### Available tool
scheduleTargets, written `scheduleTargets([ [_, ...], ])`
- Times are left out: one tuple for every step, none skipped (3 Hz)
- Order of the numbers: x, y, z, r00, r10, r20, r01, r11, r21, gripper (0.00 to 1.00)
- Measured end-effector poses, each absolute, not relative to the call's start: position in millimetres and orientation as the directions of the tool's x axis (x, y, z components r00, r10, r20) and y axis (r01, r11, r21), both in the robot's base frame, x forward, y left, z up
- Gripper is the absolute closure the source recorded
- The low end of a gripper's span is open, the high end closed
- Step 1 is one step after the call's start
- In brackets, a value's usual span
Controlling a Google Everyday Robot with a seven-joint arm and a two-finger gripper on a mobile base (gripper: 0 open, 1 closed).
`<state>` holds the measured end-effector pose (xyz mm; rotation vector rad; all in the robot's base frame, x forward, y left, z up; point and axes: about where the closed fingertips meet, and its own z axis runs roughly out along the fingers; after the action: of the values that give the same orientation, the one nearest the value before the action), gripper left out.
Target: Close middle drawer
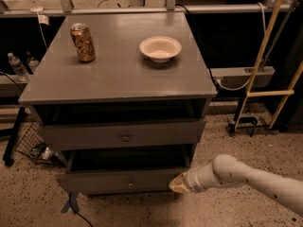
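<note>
Things on the desk (118, 77): a white bowl (160, 48) near the back right corner, a can (83, 42) back left. Below the front edge, the middle drawer (118, 181) juts out partway, dark inside. The arm (255, 178) reaches in low from the right, its pincer (179, 183) at the drawer front's right end, clenched.
</note>
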<state>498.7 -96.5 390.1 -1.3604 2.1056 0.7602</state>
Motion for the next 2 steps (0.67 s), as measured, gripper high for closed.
scheduleTargets([
  [520,-97,385,-0.324,-0.621,-0.714,-0.932,0.341,0.126,1.0],
  [540,-96,383,-0.285,-0.61,-0.739,-0.936,0.344,0.076,1.0],
])
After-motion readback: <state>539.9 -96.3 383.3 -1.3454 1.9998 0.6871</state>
